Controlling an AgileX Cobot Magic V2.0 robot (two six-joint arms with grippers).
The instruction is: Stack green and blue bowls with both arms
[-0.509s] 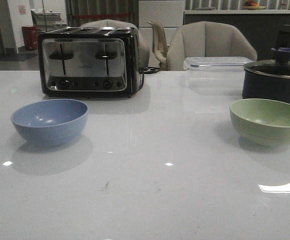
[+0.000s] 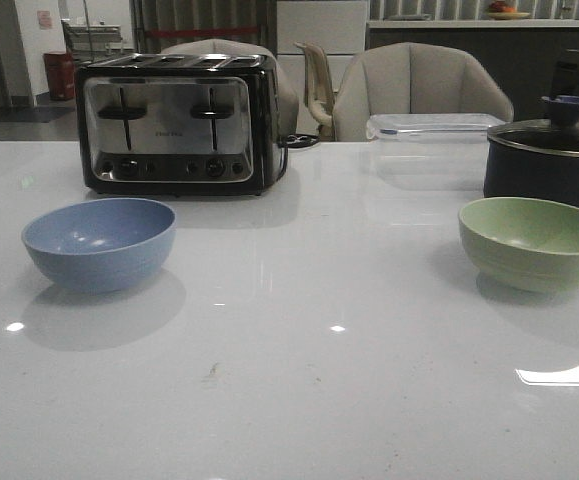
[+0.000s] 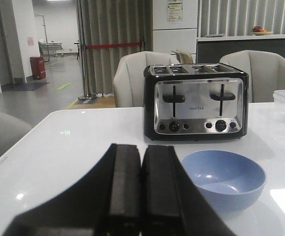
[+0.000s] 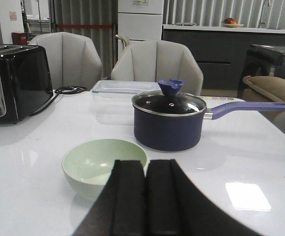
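The dusty blue bowl (image 2: pixel 99 243) stands upright and empty on the left of the white table; it also shows in the left wrist view (image 3: pixel 224 178). The pale green bowl (image 2: pixel 535 241) stands upright and empty on the right; it also shows in the right wrist view (image 4: pixel 102 164). My left gripper (image 3: pixel 142 152) is shut and empty, short of the blue bowl and to one side. My right gripper (image 4: pixel 145 164) is shut and empty, just short of the green bowl's near rim. Neither arm shows in the front view.
A black and chrome toaster (image 2: pixel 174 123) stands behind the blue bowl. A dark lidded pot (image 2: pixel 551 160) with a long handle (image 4: pixel 250 106) stands close behind the green bowl. A clear plastic box (image 2: pixel 432 127) lies at the back. Chairs stand beyond the table's far edge.
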